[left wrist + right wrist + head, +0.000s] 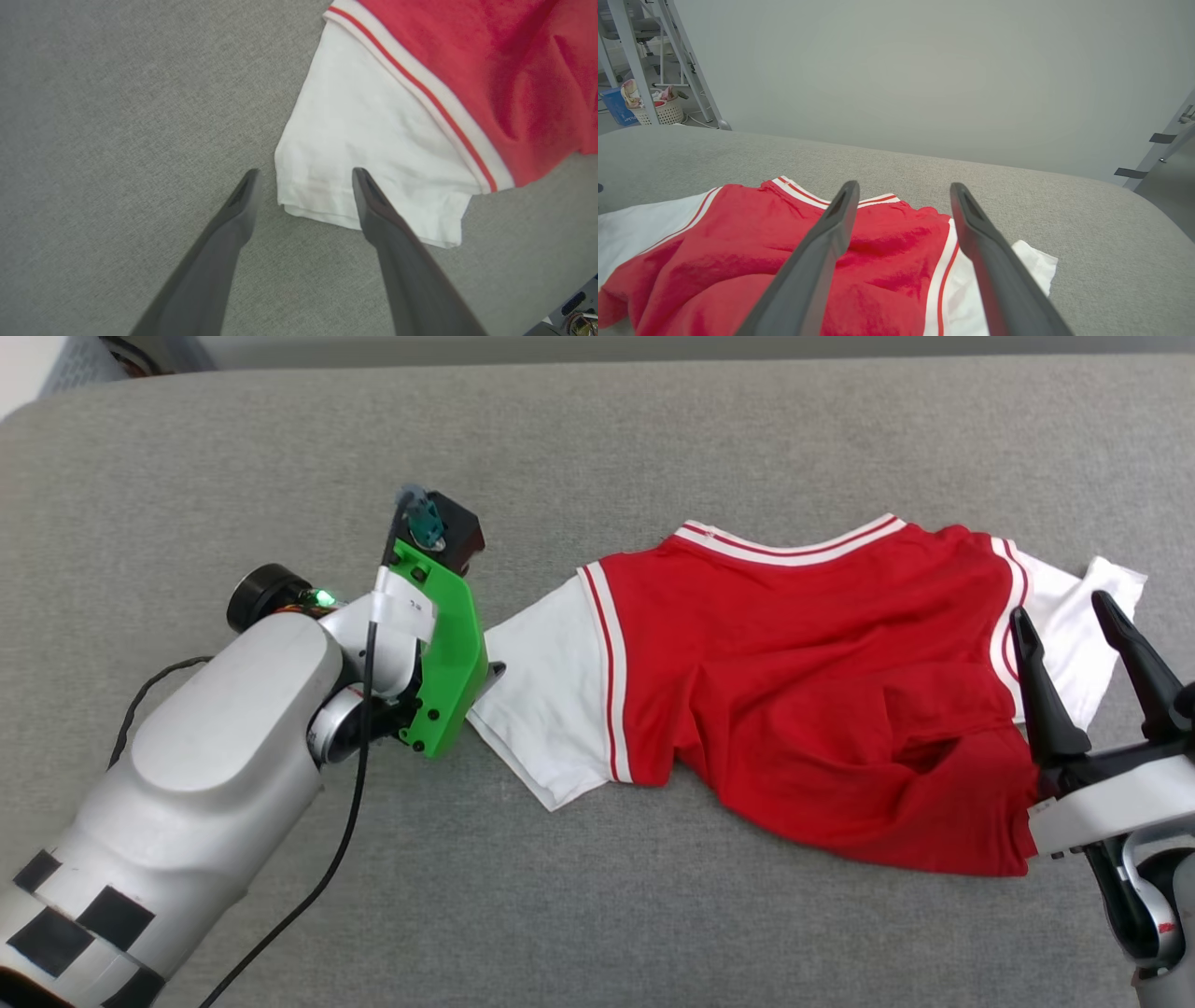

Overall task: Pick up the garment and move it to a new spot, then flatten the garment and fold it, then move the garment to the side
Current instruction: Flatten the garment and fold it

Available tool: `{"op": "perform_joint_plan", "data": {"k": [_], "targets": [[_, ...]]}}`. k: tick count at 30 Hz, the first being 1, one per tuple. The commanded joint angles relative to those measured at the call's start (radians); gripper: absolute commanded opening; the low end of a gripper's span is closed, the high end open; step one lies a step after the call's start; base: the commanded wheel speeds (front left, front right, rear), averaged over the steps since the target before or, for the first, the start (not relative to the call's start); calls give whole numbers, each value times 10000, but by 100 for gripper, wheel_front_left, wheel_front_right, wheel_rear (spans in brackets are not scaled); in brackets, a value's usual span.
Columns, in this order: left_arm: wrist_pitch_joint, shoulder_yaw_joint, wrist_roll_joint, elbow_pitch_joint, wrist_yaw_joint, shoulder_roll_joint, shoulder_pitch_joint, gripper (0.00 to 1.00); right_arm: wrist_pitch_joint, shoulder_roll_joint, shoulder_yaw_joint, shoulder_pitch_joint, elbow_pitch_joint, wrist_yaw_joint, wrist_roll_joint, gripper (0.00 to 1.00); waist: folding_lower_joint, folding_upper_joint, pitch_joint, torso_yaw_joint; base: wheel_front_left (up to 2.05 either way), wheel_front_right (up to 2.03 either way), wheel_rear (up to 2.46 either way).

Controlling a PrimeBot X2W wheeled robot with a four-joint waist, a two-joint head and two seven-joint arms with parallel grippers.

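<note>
The garment, a red jersey T-shirt, lies rumpled across the centre and right of the grey woven tabletop. Expect it to be light and limp, sagging and bunching wherever you lift it. Your left fingers stand spread and empty astride the hem corner of one white sleeve, and your right fingers stand spread and empty above the other sleeve. The stitched hems and striped trim look like the firmest places to pinch, since the thin knit between would likely stretch.
</note>
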Motion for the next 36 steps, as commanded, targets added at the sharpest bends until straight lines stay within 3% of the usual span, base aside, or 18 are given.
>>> {"op": "perform_joint_plan", "data": {"k": [1,10,12,13,17,25,30,36], "targets": [[6,-249,42,225,-28,41,-237,100,43,23,71,-242,-41,-7,-52,100,0,0,365,-310,0,0,0],[-306,-2005,-142,1901,-28,-46,-323,100,-150,25,354,-574,301,-7,-92,100,0,0,620,-542,0,0,0],[-705,-2151,-301,1990,-28,-86,-365,11,-195,8,315,-556,409,-7,-73,100,0,0,533,-471,0,0,0],[-932,-2181,-359,2022,-28,-83,-405,0,-213,3,297,-548,451,-7,-60,100,0,0,489,-435,0,0,0],[-2066,-2132,-564,2053,-28,121,-594,0,-294,-92,107,-499,629,-7,44,100,0,0,200,-251,0,0,0],[-3692,-1550,-1217,1691,-28,1350,-340,0,-24,-926,-995,-579,756,-7,697,100,0,0,-256,178,0,0,0],[-4249,-1146,-1425,1308,171,2033,-44,0,1493,-1946,-1207,-1112,278,-7,1420,100,0,0,-284,397,0,0,0],[-4534,-974,-1420,523,537,2277,84,0,4221,-3370,-324,-2347,-22,-7,2530,100,0,0,2,651,0,0,0]]}}
